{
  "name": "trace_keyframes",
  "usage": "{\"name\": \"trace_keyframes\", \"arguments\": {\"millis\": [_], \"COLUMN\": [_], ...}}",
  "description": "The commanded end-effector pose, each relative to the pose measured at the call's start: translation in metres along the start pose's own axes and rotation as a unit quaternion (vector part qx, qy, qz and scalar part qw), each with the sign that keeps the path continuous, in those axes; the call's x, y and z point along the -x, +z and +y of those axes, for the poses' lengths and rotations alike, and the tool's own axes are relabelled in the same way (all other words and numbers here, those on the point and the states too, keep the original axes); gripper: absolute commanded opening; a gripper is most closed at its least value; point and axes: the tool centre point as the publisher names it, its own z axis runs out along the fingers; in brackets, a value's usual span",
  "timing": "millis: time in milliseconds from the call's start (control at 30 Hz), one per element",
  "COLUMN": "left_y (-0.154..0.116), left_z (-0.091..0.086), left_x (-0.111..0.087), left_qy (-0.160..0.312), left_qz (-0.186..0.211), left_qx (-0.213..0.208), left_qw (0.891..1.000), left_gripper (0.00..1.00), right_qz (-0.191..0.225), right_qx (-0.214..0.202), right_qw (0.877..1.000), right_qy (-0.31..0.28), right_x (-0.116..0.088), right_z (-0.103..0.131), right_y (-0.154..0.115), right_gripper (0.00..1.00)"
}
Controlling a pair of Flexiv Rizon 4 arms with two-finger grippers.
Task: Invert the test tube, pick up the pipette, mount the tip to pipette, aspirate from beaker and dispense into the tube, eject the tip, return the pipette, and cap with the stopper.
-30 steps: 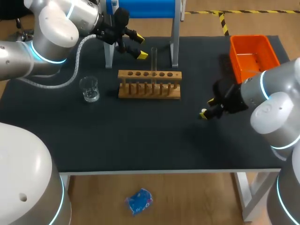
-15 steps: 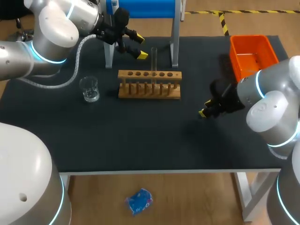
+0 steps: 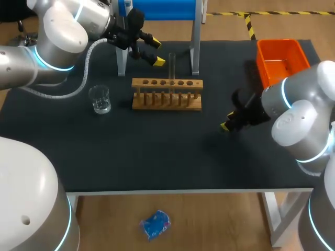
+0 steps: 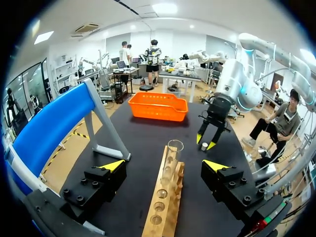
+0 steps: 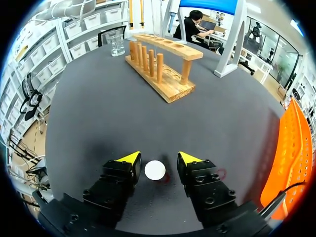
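The small white round stopper (image 5: pixel 155 170) lies on the dark table (image 5: pixel 98 108) between the parted fingers of the empty right gripper (image 5: pixel 158 157). Beyond, the clear glass test tube (image 3: pixel 171 63) stands upright in the wooden rack (image 3: pixel 166 95); the left gripper (image 3: pixel 157 51) gapes empty behind it.

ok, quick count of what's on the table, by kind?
test tube: 1
beaker: 1
wooden rack: 1
orange bin: 1
white stopper: 1
blue stand: 1
Total: 6
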Motion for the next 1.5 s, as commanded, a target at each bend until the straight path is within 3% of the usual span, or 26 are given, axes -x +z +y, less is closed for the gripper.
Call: {"name": "trace_keyframes", "arguments": {"millis": [33,1033,1167,1300,1433,1500], "left_y": [-0.0007,-0.0007,-0.0007,-0.0007,-0.0007,-0.0007], "left_z": [-0.0007,-0.0007,-0.0007,-0.0007,-0.0007,-0.0007], "left_x": [0.0014,0.0014,0.0014,0.0014,0.0014,0.0014], "left_qy": [-0.001,-0.001,-0.001,-0.001,-0.001,-0.001], "left_qz": [0.003,0.003,0.003,0.003,0.003,0.003], "left_qx": [0.002,0.002,0.002,0.002,0.002,0.002], "left_qw": [1.0,1.0,1.0,1.0,1.0,1.0], "left_gripper": [1.0,1.0,1.0,1.0,1.0,1.0], "right_qz": [0.0,0.0,0.0,0.0,0.0,0.0], "right_qx": [-0.006,-0.001,-0.002,-0.003,-0.004,-0.004], "right_qw": [1.0,1.0,1.0,1.0,1.0,1.0], "right_qy": [0.001,0.008,0.008,0.009,0.01,0.011], "right_x": [-0.0002,-0.0008,-0.0008,-0.0009,-0.0012,-0.0013], "right_z": [0.0017,-0.001,-0.001,-0.0013,-0.0021,-0.0023], "right_y": [-0.001,-0.0016,-0.0017,-0.0018,-0.0016,-0.0016], "right_gripper": [0.44,0.36,0.2,0.15,0.01,0.0]}}
